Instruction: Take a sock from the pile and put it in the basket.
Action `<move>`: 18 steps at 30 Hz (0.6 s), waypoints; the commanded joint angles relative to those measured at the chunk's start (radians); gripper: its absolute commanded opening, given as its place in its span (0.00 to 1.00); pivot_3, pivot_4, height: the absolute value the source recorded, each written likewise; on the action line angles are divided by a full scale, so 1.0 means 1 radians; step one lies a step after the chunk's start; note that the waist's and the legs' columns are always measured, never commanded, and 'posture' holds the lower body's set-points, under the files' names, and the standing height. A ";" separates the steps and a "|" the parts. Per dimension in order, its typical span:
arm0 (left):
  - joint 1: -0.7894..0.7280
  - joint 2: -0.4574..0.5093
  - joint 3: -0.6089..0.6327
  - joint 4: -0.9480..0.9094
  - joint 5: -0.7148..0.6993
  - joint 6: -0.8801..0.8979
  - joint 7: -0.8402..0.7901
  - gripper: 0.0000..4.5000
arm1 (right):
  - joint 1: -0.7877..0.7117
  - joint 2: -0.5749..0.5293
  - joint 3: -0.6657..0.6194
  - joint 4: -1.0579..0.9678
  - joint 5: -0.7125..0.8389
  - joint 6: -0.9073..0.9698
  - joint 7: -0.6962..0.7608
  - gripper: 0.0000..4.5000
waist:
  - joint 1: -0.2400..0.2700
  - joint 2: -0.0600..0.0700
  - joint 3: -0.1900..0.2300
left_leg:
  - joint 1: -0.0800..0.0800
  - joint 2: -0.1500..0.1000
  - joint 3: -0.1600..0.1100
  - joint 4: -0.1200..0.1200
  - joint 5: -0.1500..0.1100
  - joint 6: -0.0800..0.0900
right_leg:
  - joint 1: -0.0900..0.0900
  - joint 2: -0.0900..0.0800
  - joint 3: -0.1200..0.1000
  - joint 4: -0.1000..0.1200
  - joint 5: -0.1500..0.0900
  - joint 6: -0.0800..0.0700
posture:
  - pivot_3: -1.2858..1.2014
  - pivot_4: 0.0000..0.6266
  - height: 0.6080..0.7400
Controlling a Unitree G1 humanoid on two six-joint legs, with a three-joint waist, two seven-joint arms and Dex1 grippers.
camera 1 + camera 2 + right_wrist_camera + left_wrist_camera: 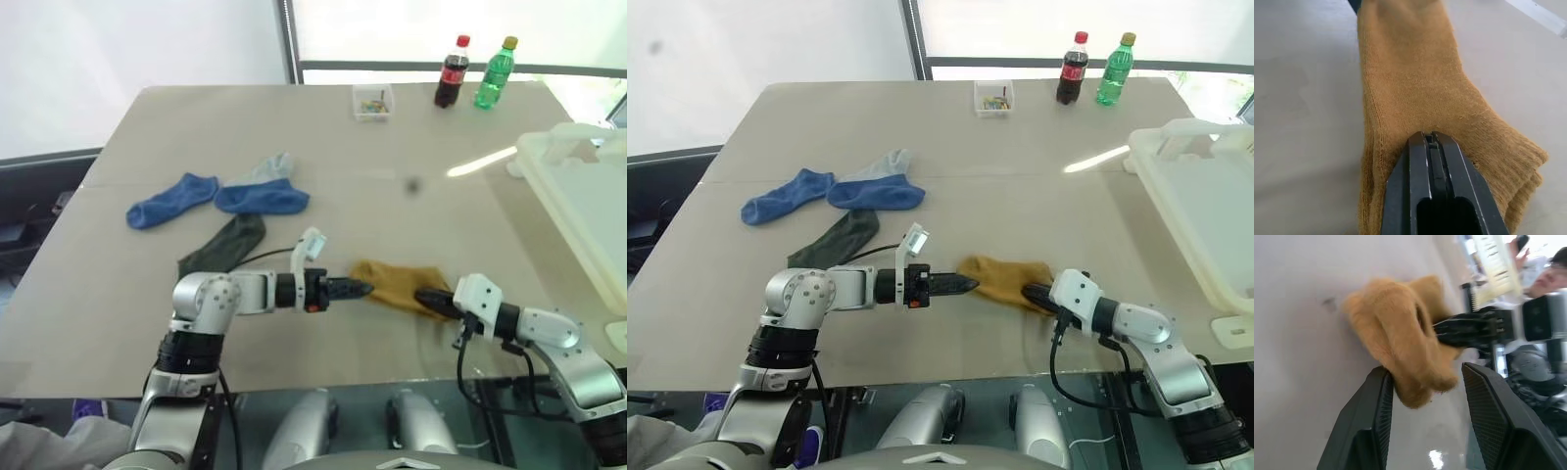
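A pale beige worktop (411,225) stretches away toward a bright window wall. The right end effector (428,297) lies low over the near part of it, its fingers closed together and pinching a fold of the mustard-yellow sock (395,284), as the right wrist view shows close up. The left end effector (361,289) points at the same sock from the opposite side; its fingers (1369,421) stand partly apart, with the sock's near end sitting between them, and one finger touching the fabric. Whether a second yellow sock lies folded inside this bundle cannot be told.

Beyond the left end effector and off to its outer side lies the rest of the pile: a dark green sock (223,245), two blue socks (171,200) (263,197), and a pale grey sock (271,166) partly hidden behind the nearer blue one. The basket (578,196) stands well to the outer side of the right end effector, cut off by the frame edge. At the far end of the worktop stand a small clear box (373,102), a cola bottle (452,72) and a green bottle (495,73).
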 commanded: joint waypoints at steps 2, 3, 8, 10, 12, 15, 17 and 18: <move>0.005 0.025 -0.030 -0.098 0.008 -0.096 -0.068 0.51 | 0.007 -0.004 -0.017 -0.009 -0.009 -0.012 -0.012 0.01 | 0.000 0.000 0.000 | 0.000 0.000 0.000 0.000 0.000 0.000 | 0.000 0.000 0.000 0.000 0.000 0.000 | 0.52 0.24 1.00; 0.007 0.025 -0.037 -0.110 0.005 -0.105 -0.076 0.51 | 0.009 -0.004 -0.017 -0.012 -0.012 -0.016 -0.016 0.01 | 0.000 0.000 0.000 | 0.000 0.000 0.000 0.000 0.000 0.000 | 0.000 0.000 0.000 0.000 0.000 0.000 | 0.52 0.24 1.00; -0.030 0.005 -0.086 -0.085 0.026 -0.146 -0.104 0.51 | 0.024 -0.012 -0.025 -0.059 -0.014 -0.009 -0.026 0.01 | 0.002 0.000 0.000 | 0.000 0.000 0.000 0.000 0.000 0.000 | 0.000 0.000 0.000 0.000 0.000 0.000 | 0.52 0.24 1.00; -0.057 0.003 -0.128 -0.050 0.050 -0.173 -0.140 0.51 | 0.030 -0.018 -0.026 -0.071 -0.025 -0.008 -0.033 0.01 | 0.001 0.000 0.000 | 0.000 0.000 0.000 0.000 0.000 0.000 | 0.000 0.000 0.000 0.000 0.000 0.000 | 0.52 0.24 1.00; -0.089 -0.008 -0.161 -0.011 0.068 -0.195 -0.173 0.51 | 0.034 -0.022 -0.025 -0.079 -0.035 -0.007 -0.036 0.01 | 0.002 0.000 0.000 | 0.000 0.000 0.000 0.000 0.000 0.000 | 0.000 0.000 0.000 0.000 0.000 0.000 | 0.52 0.24 1.00; -0.135 -0.033 -0.207 0.048 0.091 -0.219 -0.221 0.51 | 0.050 -0.026 -0.027 -0.100 -0.043 -0.004 -0.046 0.01 | 0.001 0.000 0.000 | 0.000 0.000 0.000 0.000 0.000 0.000 | 0.000 0.000 0.000 0.000 0.000 0.000 | 0.52 0.24 1.00; -0.164 -0.057 -0.244 0.095 0.114 -0.242 -0.259 0.51 | 0.065 -0.029 -0.031 -0.125 -0.051 0.001 -0.056 0.01 | 0.002 0.000 0.000 | 0.000 0.000 0.000 0.000 0.000 0.000 | 0.000 0.000 0.000 0.000 0.000 0.000 | 0.52 0.24 1.00; -0.178 -0.071 -0.262 0.118 0.123 -0.249 -0.279 0.51 | 0.074 -0.030 -0.033 -0.142 -0.053 0.006 -0.062 0.01 | 0.002 0.000 0.000 | 0.000 0.000 0.000 0.000 0.000 0.000 | 0.000 0.000 0.000 0.000 0.000 0.000 | 0.52 0.24 1.00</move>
